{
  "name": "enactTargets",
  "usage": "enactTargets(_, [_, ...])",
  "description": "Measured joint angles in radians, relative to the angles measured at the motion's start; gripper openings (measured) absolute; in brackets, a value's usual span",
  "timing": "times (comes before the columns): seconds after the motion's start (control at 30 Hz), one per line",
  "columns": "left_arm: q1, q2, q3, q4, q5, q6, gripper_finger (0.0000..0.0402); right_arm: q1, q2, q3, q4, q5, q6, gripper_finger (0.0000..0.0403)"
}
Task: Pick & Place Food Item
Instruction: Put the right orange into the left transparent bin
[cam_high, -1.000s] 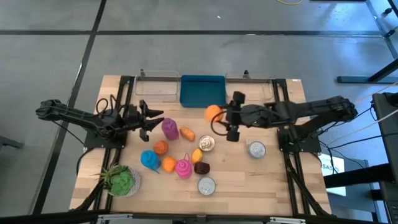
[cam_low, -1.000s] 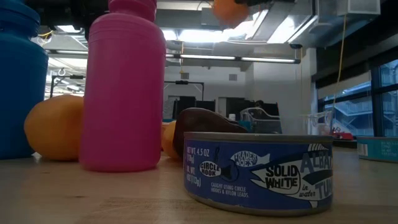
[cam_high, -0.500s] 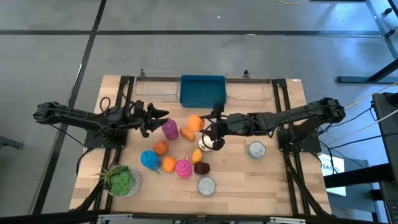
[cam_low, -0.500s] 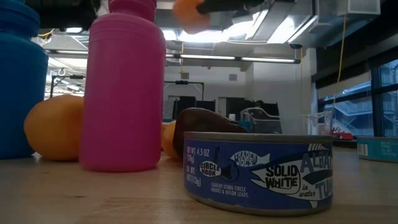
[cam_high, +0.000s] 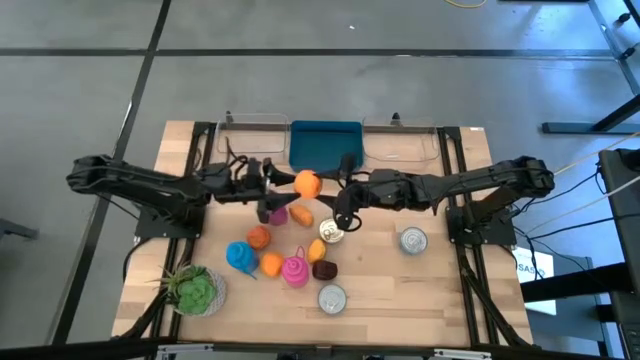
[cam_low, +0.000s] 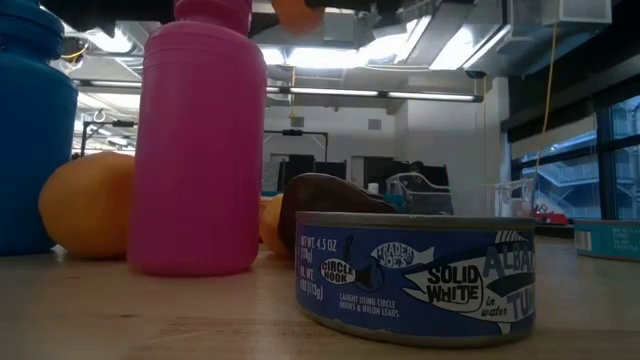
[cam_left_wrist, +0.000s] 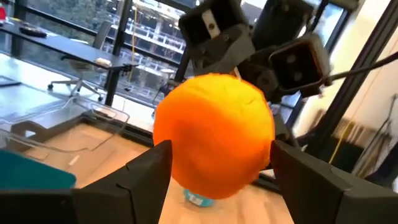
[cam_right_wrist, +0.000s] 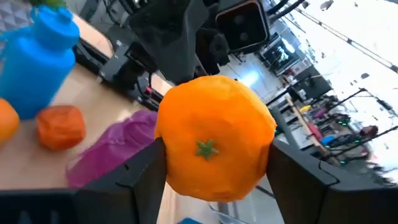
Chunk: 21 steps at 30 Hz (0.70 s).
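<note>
Orange fruit (cam_right_wrist: 213, 137), round with no long axis, green stem-end facing right tool (cam_high: 335, 195), pinched by right tool, left tool (cam_high: 281, 186) open at opposite side, above surface (cam_high: 440, 290).

The orange (cam_high: 307, 183) hangs above the surface (cam_high: 440, 290) between the left gripper (cam_high: 277, 189) and the right gripper (cam_high: 333, 190), just in front of the bin (cam_high: 325, 145). Below it lies a cluster of food items; a can (cam_high: 413, 240) sits apart to the right, a plant (cam_high: 195, 290) front-left.
</note>
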Motion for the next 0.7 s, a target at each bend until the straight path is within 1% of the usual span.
enactTargets(0.2, [0.008, 0.053, 0.025, 0.028, -0.022, -0.025, 0.0267, 0.002, -0.003, 0.0, 0.002, 0.034, -0.069, 0.0238])
enactTargets(0.3, [0.014, 0.058, 0.024, 0.032, -0.046, -0.1, 0.0267, 0.002, -0.003, 0.0, 0.006, 0.029, -0.111, 0.0238])
enactTargets(0.37, [0.021, 0.058, 0.024, 0.036, -0.029, -0.148, 0.0266, 0.001, -0.003, 0.0, 0.011, 0.028, -0.121, 0.0238])
enactTargets(0.5, [0.034, 0.059, 0.023, 0.074, 0.044, -0.207, 0.027, -0.015, -0.004, 0.0, 0.024, -0.001, -0.125, 0.0238])
enactTargets(0.57, [0.035, 0.059, 0.023, 0.084, 0.043, -0.22, 0.0274, -0.026, -0.005, 0.001, 0.033, -0.025, -0.125, 0.0238])
enactTargets(0.7, [0.045, 0.059, 0.023, 0.084, 0.047, -0.235, 0.0284, -0.032, -0.004, 0.001, 0.046, -0.032, -0.126, 0.0238])
